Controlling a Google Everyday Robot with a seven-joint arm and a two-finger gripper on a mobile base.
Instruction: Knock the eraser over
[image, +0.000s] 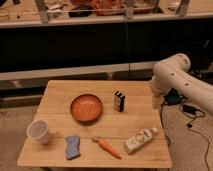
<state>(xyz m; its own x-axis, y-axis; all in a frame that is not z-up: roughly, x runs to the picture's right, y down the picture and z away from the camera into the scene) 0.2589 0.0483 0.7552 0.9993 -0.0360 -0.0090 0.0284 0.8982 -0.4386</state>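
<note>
Camera view: one wooden surface (60, 97) holds six things, one of each.

On the far left, near the front, stands one white cup (39, 131). Next to it lies one blue sponge (73, 147) with wavy edges. Behind the sponge, near the middle, sits one round orange bowl (86, 108). In front of the bowl lies one carrot (109, 148).

There is one eraser (118, 100). It is a small black block with a pale stripe. It stands up just right of the bowl and does not touch it. One white bottle (140, 140) lies on its side near the front right corner, well apart from the eraser.

One white robot arm (182, 82) bends in from the right, and the picture edge cuts it off. The gripper (158, 101) is hard to make out. It seems to hang at the arm's low end, by the right edge of the surface, away from the eraser. I cannot tell if it is wide or narrow.

The things on the back shelf (100, 20) are too blurry to name.
</note>
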